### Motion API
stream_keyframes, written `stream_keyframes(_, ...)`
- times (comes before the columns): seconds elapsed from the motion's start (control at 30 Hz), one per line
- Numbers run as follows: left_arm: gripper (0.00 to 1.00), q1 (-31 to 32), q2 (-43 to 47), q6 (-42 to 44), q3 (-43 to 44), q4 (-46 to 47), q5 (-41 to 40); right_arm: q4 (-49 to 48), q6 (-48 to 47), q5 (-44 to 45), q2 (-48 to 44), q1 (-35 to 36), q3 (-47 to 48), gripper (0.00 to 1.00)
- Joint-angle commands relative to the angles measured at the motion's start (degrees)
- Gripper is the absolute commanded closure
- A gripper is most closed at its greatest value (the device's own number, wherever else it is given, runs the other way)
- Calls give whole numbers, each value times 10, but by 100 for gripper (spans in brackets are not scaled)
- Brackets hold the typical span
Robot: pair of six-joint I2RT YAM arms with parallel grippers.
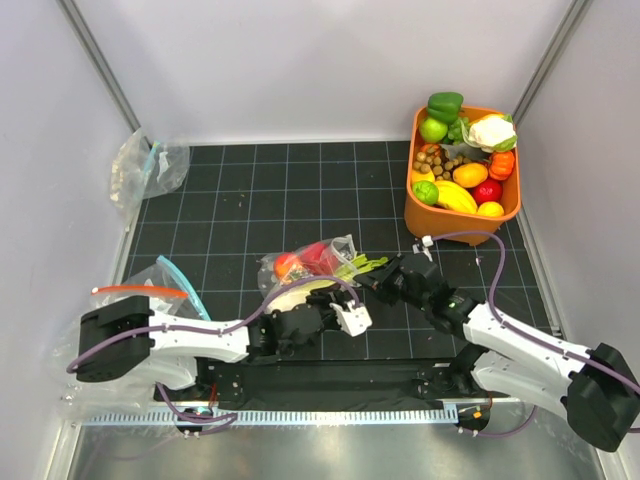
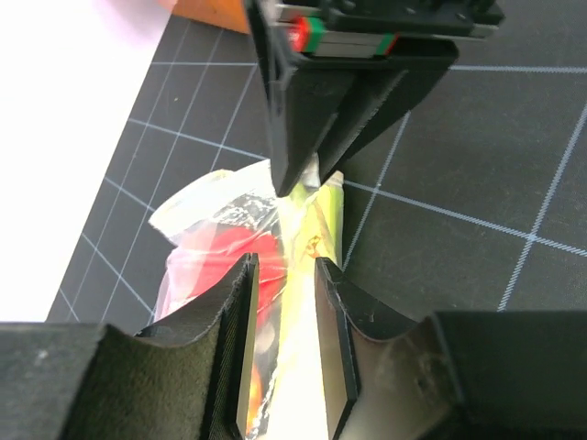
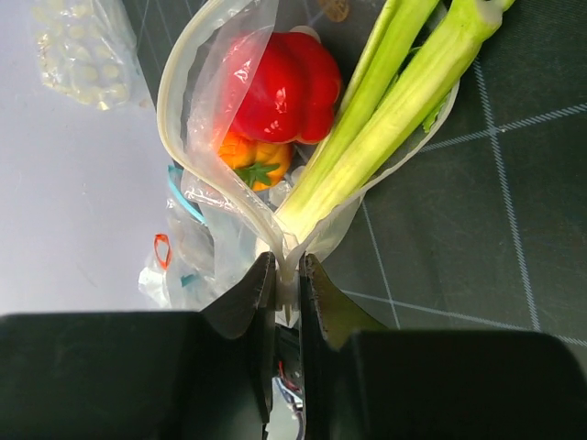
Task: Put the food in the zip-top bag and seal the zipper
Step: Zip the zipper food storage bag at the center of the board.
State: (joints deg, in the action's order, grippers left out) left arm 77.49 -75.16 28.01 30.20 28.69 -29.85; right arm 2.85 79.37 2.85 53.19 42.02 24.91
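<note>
Our right claw (image 3: 287, 266) pinches shut on the pale zipper (image 3: 163, 96) of the crinkled clear zip-top bag (image 3: 225, 92). We count two ribbed celery stalks (image 3: 404, 92) and one glossy red pepper (image 3: 289, 78) inside. The left claw (image 2: 285, 270) is closing on the bag.

Free: we find bare mat (image 1: 290, 190) across the far centre | Far right: orange basket (image 1: 462, 215) blocks | Left edge: spare bags (image 1: 150, 165) far and near | Centre: zip-top bag (image 1: 315, 260) hemmed by left gripper (image 2: 284, 275) on its near side, right gripper (image 3: 287, 270) on its right; far side open
</note>
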Motion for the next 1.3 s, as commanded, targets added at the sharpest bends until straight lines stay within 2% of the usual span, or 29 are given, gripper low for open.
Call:
stream_keyframes(0.0, 66, 2, -27, 30, 14, 67, 17, 4, 9, 12, -4, 3, 24, 99)
stream_keyframes(0.33, 69, 0, -118, 39, 65, 76, -7, 18, -4, 18, -35, 3, 24, 99)
stream_keyframes(0.6, 75, -1, -127, 42, 87, 81, 4, 18, -5, 20, -36, 3, 23, 99)
stream_keyframes(0.77, 87, -4, -142, 36, 98, 80, -16, 15, -4, 14, -36, 3, 23, 99)
stream_keyframes(0.87, 90, -17, -148, 14, 104, 65, -7, 9, -4, 7, -37, 3, 21, 99)
stream_keyframes(0.93, 100, -30, -151, -1, 120, 25, 12, 9, -5, 5, -39, 3, 23, 99)
stream_keyframes(1.1, 100, -31, -131, -22, 118, 10, 44, 26, -14, 44, -55, 2, 22, 99)
stream_keyframes(1.27, 100, -10, -72, -26, 109, -25, 115, 33, -14, 58, -35, -6, 25, 99)
